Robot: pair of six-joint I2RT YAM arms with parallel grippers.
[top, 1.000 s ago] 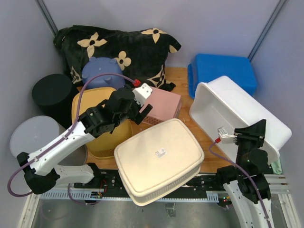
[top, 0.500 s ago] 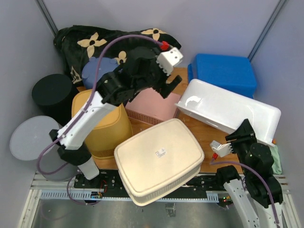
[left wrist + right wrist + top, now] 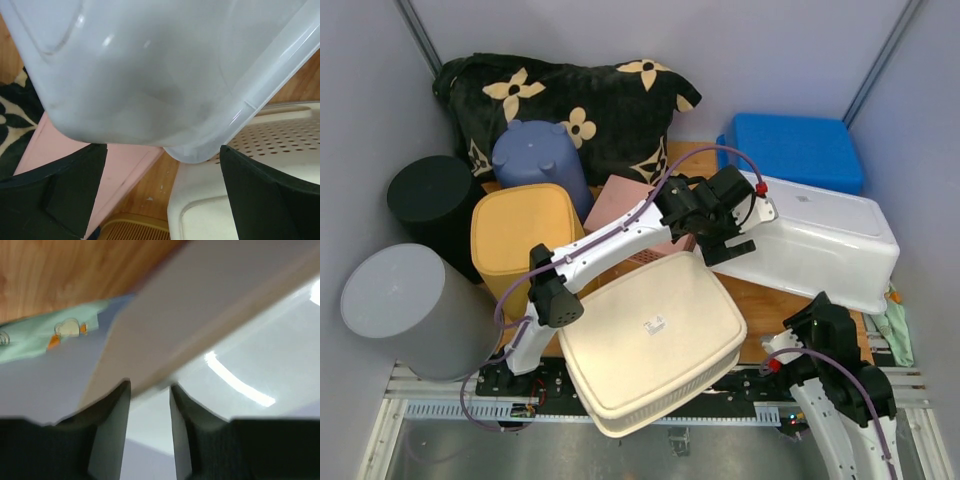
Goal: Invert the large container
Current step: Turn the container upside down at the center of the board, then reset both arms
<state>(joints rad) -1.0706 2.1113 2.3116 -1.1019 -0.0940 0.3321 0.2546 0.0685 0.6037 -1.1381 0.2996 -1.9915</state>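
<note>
The large container (image 3: 820, 235) is a white plastic tub lying bottom-up at the right of the wooden board, its flat base facing up. My left gripper (image 3: 715, 225) is open at the tub's left end. In the left wrist view that gripper (image 3: 162, 167) has its black fingers (image 3: 55, 190) spread wide, and the tub's rounded corner (image 3: 150, 75) sits just above the gap. My right gripper (image 3: 823, 312) is low at the tub's near rim. In the right wrist view the gripper (image 3: 150, 390) has its jaws narrow, with the white rim (image 3: 210, 315) between them.
A cream perforated basket (image 3: 655, 335) lies upside down in front of the tub. A pink box (image 3: 620, 195), yellow bin (image 3: 520, 235), purple tub (image 3: 535, 155), black cylinder (image 3: 430, 195) and grey cylinder (image 3: 405, 310) fill the left. A blue box (image 3: 795, 145) and floral cushion (image 3: 580, 100) stand behind.
The tub has tipped from leaning open-side-up to bottom-up. My left arm swung across from the yellow bin to the tub's left end and opened fully. My right arm sank lower.
</note>
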